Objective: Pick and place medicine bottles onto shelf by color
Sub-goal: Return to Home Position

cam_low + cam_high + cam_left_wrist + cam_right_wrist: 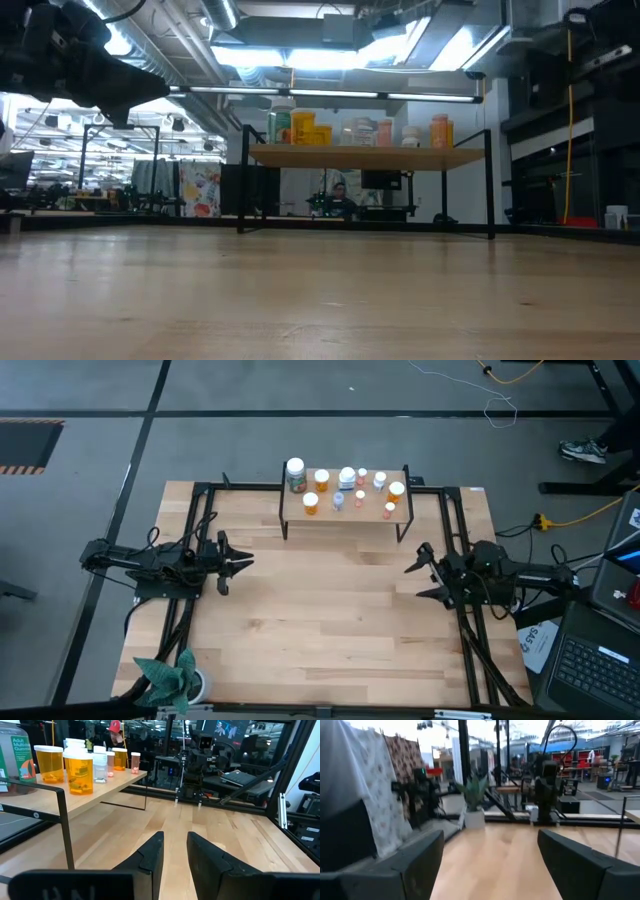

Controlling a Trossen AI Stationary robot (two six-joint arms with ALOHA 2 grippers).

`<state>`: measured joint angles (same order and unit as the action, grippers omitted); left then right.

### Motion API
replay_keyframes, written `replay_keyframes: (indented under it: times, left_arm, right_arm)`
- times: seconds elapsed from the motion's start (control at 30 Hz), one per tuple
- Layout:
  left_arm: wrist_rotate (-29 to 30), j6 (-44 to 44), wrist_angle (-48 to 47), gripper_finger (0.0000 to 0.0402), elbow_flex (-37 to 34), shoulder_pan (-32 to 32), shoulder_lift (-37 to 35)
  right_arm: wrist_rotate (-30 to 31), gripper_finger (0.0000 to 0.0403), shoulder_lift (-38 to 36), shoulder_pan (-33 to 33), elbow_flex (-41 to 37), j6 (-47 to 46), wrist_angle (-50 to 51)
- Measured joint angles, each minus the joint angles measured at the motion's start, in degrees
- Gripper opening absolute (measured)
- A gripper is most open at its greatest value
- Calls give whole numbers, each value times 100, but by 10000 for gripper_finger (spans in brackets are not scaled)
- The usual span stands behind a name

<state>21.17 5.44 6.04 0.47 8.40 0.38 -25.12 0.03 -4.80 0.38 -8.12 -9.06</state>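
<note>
Meanwhile round white-capped bottles [346, 478] crowd the light-wood shelf [350, 512]; left tool [175, 836] and right tool [491, 834] gape empty.

The left gripper [240, 563] points level, its fingers [152, 856] parted by a narrow gap. The right gripper [418, 575] faces it, well apart, fingers [415, 857] spread wide. Both arms extend low behind their jaws.
</note>
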Motion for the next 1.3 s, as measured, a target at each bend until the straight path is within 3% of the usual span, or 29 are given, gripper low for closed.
replay_keyframes:
  times: [0.27, 1.3]
  left_arm:
    - [1, 1, 0, 80, 0, 0, 0]
    - [-1, 1, 0, 80, 0, 0, 0]
  right_arm:
    - [0, 324, 42, 0, 0, 536, 263]
    - [1, 324, 44, -2, 0, 547, 298]
